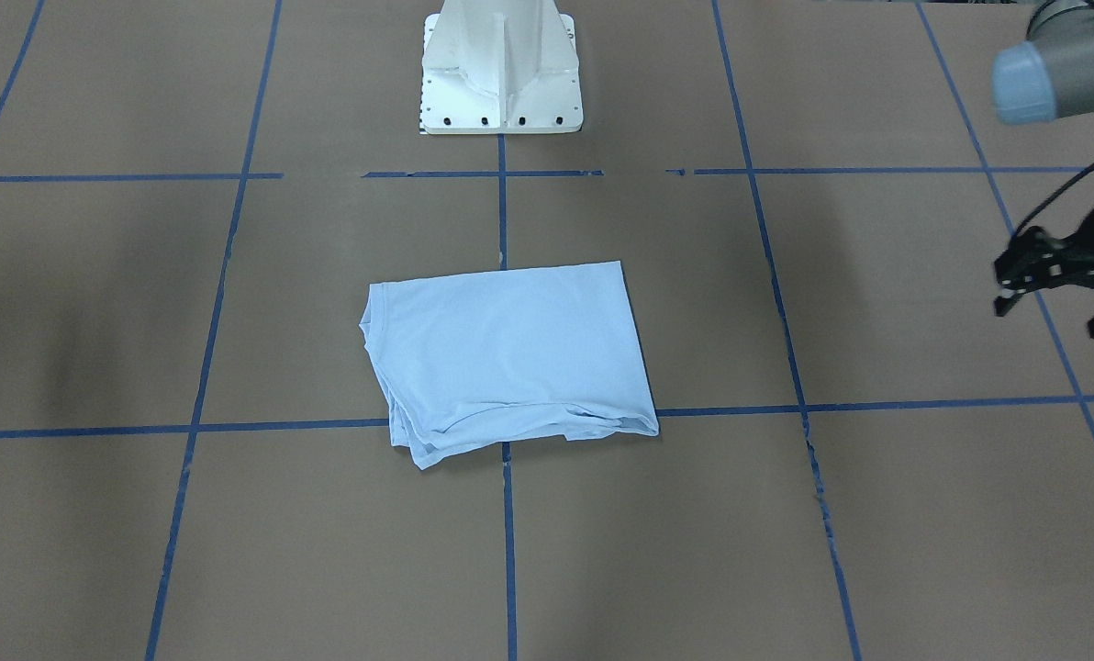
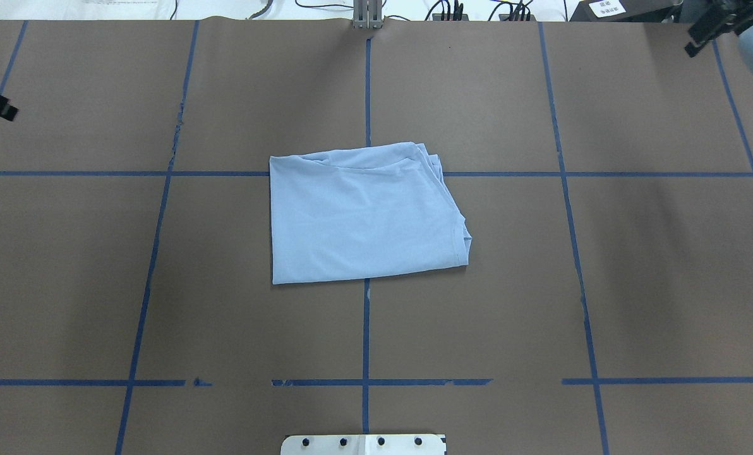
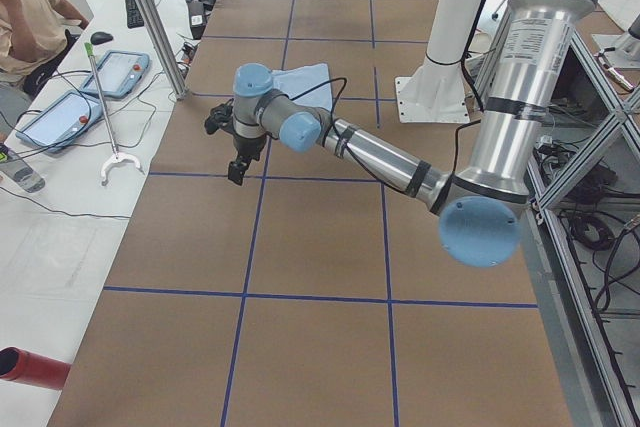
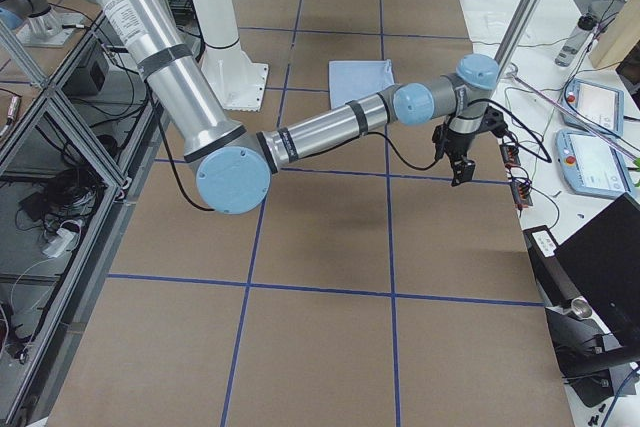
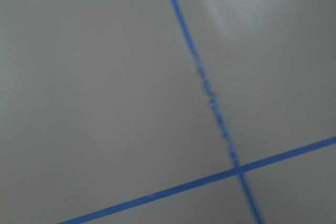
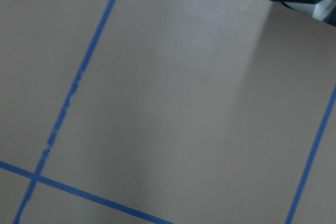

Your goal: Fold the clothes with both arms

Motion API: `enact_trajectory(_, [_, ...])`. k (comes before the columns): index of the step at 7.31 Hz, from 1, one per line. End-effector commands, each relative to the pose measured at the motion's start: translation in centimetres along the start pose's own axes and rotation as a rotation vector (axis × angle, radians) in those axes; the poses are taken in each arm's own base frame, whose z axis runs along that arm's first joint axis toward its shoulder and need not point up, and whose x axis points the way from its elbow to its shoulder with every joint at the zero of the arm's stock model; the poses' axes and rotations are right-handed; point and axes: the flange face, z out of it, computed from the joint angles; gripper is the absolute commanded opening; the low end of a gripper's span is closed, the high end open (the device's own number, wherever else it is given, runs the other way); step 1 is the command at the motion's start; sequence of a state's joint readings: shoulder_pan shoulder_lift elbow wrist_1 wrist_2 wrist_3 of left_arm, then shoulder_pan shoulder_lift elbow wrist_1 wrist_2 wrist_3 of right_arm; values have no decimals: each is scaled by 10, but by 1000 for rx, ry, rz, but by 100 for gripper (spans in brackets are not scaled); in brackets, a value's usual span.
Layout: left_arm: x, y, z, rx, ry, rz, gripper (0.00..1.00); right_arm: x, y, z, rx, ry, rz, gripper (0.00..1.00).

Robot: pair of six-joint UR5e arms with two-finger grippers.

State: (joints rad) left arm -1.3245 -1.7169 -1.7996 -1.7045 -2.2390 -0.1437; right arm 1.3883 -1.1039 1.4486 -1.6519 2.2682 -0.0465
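Note:
The clothes are one light blue T-shirt (image 1: 510, 358) (image 2: 364, 215), folded into a rough rectangle in the middle of the brown table, with layered edges bunched on its far side. No print or label shows. My left gripper (image 1: 1056, 312) (image 3: 222, 152) hovers far out over the table's left side, open and empty. My right gripper (image 4: 450, 165) hangs over the far right side, its fingers (image 2: 698, 38) only partly visible at the overhead view's top right corner; it looks open and empty. Both wrist views show mostly bare table and blue tape.
The white pedestal base (image 1: 501, 73) (image 2: 364, 444) stands at the robot's edge of the table. Blue tape lines (image 2: 367, 316) grid the brown surface. A seated person (image 3: 20, 7), tablets (image 3: 120, 72) and a grabber stick lie on the side bench.

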Motion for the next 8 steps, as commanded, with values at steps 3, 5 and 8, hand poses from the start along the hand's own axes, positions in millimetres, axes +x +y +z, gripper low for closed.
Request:
enact_trajectory(3, [-109, 124, -30, -61, -8, -77, 100, 110, 226, 12, -34, -4, 138, 100])
enact_trajectory(5, [-123, 184, -19, -111, 20, -148, 100, 112, 304, 32, -89, -16, 207, 100])
enact_trajectory(8, [-124, 240, -15, -161, 114, -269, 100, 108, 330, 38, -111, -22, 265, 100])
